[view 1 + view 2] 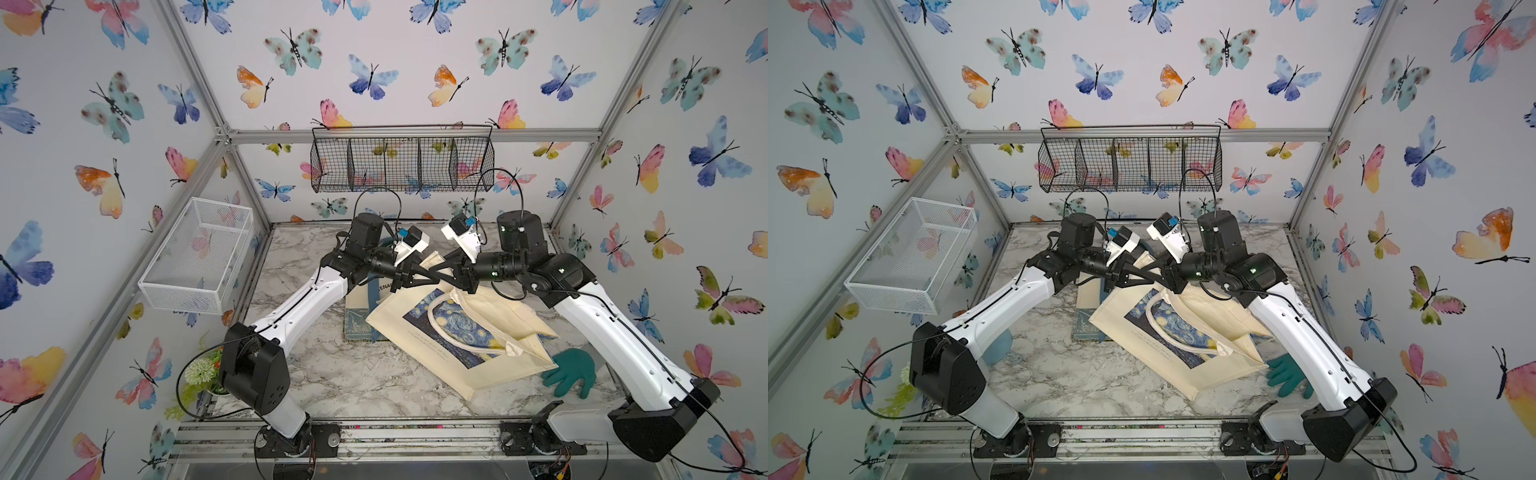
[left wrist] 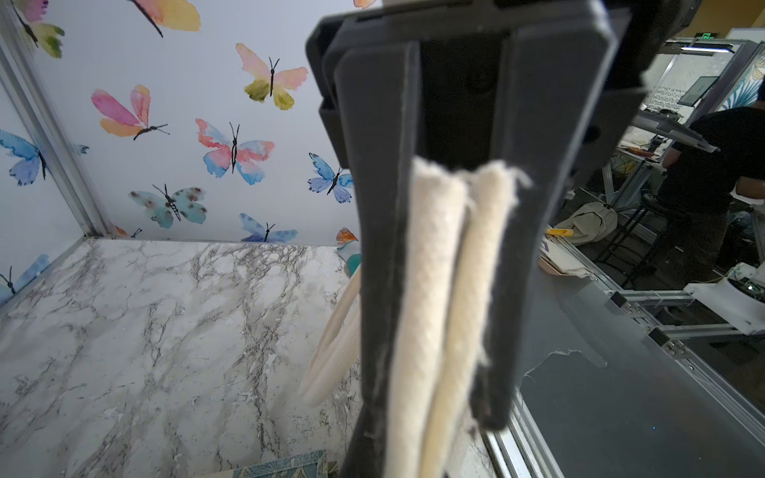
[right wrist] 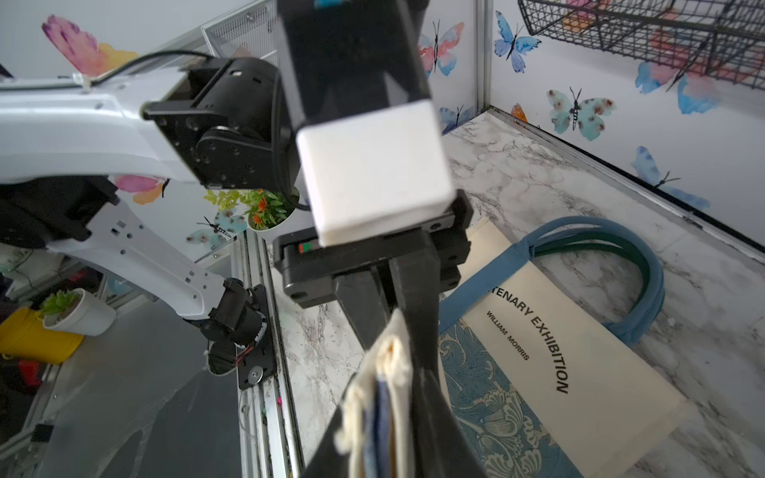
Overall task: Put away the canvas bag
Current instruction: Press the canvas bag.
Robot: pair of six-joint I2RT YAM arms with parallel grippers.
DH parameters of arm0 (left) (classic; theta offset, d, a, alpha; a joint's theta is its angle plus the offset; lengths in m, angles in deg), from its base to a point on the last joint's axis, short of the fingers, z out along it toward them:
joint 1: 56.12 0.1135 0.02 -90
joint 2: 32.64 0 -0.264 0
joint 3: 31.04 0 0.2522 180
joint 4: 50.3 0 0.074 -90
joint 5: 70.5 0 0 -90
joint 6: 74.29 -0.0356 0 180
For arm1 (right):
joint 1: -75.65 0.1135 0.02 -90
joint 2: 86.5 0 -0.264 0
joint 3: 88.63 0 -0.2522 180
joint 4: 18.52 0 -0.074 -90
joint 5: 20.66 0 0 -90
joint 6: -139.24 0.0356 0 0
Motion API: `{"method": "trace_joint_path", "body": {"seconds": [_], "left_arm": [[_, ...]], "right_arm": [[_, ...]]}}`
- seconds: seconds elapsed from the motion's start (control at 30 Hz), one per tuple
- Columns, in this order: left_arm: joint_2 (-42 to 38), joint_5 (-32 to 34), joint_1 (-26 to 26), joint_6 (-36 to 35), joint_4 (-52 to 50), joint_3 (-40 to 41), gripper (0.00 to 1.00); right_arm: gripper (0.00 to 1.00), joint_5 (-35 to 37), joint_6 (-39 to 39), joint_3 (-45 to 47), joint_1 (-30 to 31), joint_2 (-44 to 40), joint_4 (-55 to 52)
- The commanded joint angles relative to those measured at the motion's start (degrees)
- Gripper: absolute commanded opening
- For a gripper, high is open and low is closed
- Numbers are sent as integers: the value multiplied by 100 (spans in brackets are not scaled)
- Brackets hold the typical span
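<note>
The canvas bag (image 1: 469,332) (image 1: 1183,345) is cream with a blue starry-night print and lies slanted on the marble table, its far edge lifted. Both grippers meet over that raised edge with their fingers crossing. My left gripper (image 1: 440,270) (image 2: 430,426) is shut on the bag's cream fabric edge, two layers of it pressed between the fingers. In the right wrist view my right gripper (image 1: 430,272) (image 3: 385,455) has a bunched fold of cream and blue fabric (image 3: 385,372) filling the gap between its fingers.
A second bag (image 1: 361,316) (image 3: 559,372) with blue handles lies flat under the canvas bag's left side. A green glove (image 1: 571,374) lies by the right arm. A white mesh basket (image 1: 199,257) hangs on the left wall, a black wire basket (image 1: 403,162) on the back wall. A potted plant (image 1: 203,370) stands at the front left.
</note>
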Motion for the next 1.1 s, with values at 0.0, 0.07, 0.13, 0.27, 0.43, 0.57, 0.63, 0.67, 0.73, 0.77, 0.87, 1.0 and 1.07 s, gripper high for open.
{"method": "trace_joint_path", "body": {"seconds": [0.0, 0.07, 0.13, 0.27, 0.43, 0.57, 0.63, 0.67, 0.73, 0.77, 0.87, 1.0, 1.07], "left_arm": [[-181, -1025, 343, -625, -55, -400, 0], [-168, -1275, 549, -433, -35, -549, 0], [-103, -1478, 726, -188, -3, -723, 0], [-73, -1717, 963, 373, 377, -800, 0], [-80, -1727, 1057, 812, 764, -701, 0], [-53, -1657, 1114, 834, 773, -663, 0], [-38, -1630, 1160, 841, 773, -689, 0], [-17, -1620, 1200, 861, 773, -722, 0], [40, -1643, 1299, 939, 773, -822, 0], [82, -1692, 1365, 1012, 772, -890, 0], [151, -1822, 1581, 1181, 780, -1088, 0], [160, -1839, 1772, 1360, 949, -1190, 0], [177, -1852, 1824, 1449, 1033, -1224, 0]], "right_arm": [[37, 169, -235, 78, 55, 9, -450], [58, 97, -235, 226, 58, -56, -438], [64, 16, -201, 348, 55, -101, -427], [68, 283, -256, 444, 55, -175, -629], [70, 1329, -299, 436, 55, -544, -757], [74, 1632, -430, 356, 55, -750, -923], [74, 1696, -438, 403, 55, -765, -1043], [74, 1703, -438, 485, 56, -803, -1058], [74, 1863, -435, 664, 55, -940, -1020], [74, 2027, -444, 757, 55, -1030, -992], [79, 2412, -490, 1077, 55, -1326, -805], [80, 2091, -414, 1383, 55, -1476, -719], [80, 1874, -363, 1462, 55, -1483, -741]]}}
